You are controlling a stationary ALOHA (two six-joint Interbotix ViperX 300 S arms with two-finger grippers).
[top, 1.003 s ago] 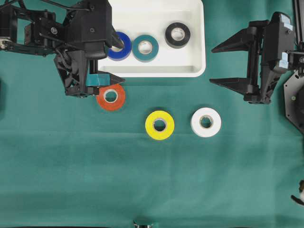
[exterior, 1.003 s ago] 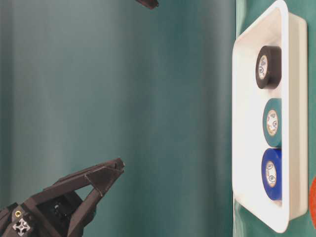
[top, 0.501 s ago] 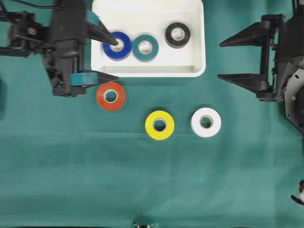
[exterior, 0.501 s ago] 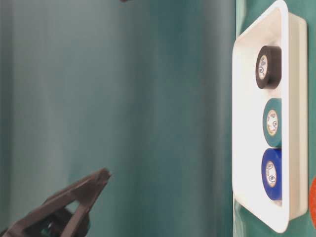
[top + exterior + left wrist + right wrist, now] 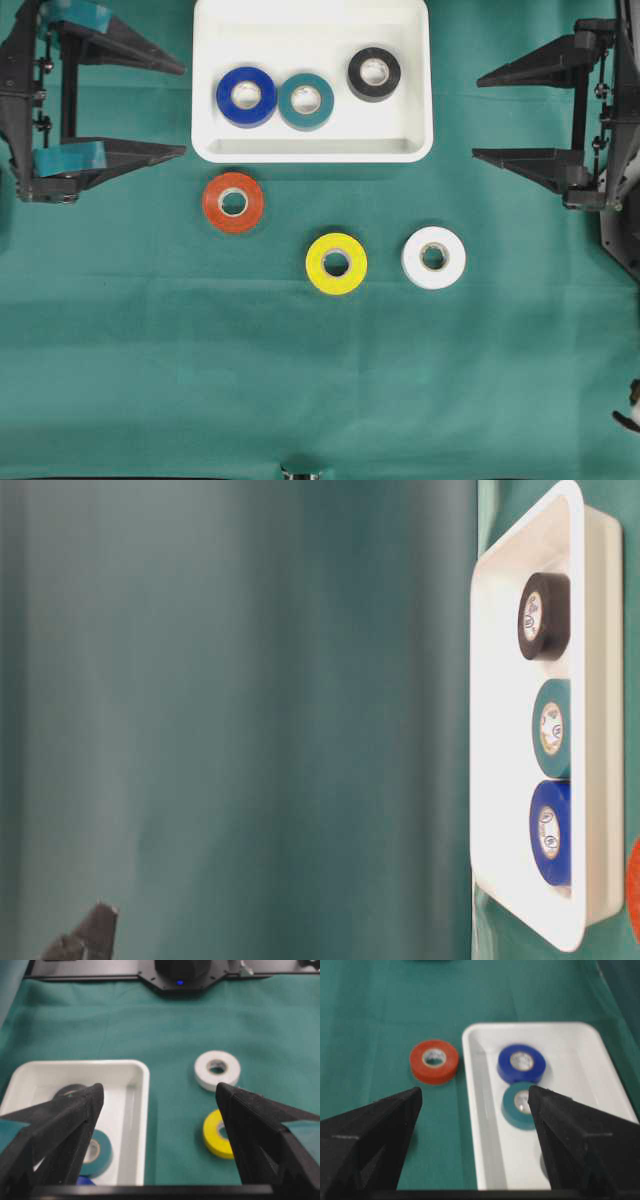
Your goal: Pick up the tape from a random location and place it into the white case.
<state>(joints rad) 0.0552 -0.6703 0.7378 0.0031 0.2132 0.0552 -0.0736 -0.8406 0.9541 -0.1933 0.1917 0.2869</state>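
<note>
My left tool is spread wide and empty, just left of the white case, its tips aimed at the case. My right tool is spread too, pinching nothing, right of the case. The case lies with its long axis across the worktop, holding blue, teal and black rolls lying flat. Just below the case lie orange, yellow and white tape rolls, holes up.

Plastic tray on matt cloth
The white case looks smooth, glossy plastic; the green table cover is matt, faintly creased cloth; the black tape roll has a slight sheen
</note>
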